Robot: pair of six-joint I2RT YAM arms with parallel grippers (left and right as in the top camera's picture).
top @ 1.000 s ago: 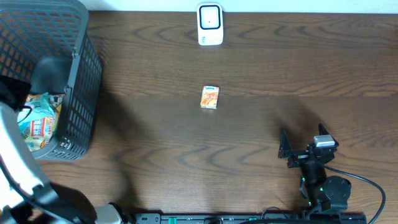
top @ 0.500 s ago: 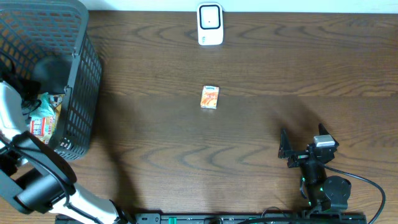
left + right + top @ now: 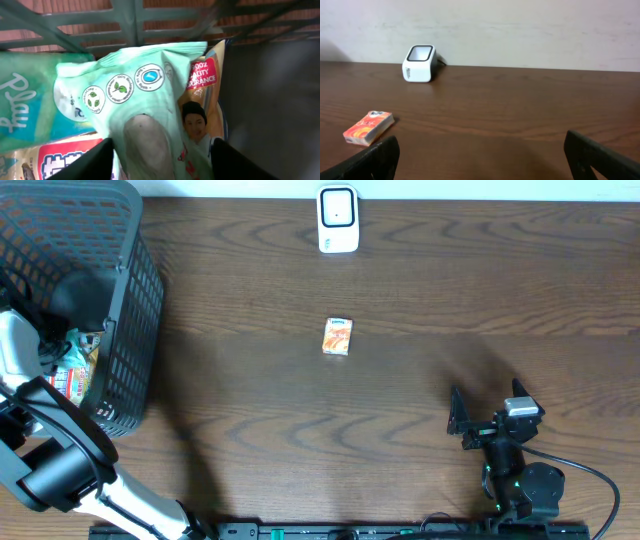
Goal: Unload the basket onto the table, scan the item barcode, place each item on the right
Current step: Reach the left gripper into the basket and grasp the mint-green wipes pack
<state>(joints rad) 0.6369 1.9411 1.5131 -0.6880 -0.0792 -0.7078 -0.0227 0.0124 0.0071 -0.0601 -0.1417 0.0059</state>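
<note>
Left hand (image 3: 162, 152) shifted, straddling mint pack (image 3: 145, 100) by "Play" pouch (image 3: 25, 107), grip unclear; right hand (image 3: 480, 150) open.

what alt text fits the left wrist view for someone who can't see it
A mint-green soft packet with round leaf icons fills the frame, between the two dark fingers of the left hand, which stand apart either side of it. Beneath lie an orange packet showing a face and a teal packet, against the grid wall of the basket.
</note>
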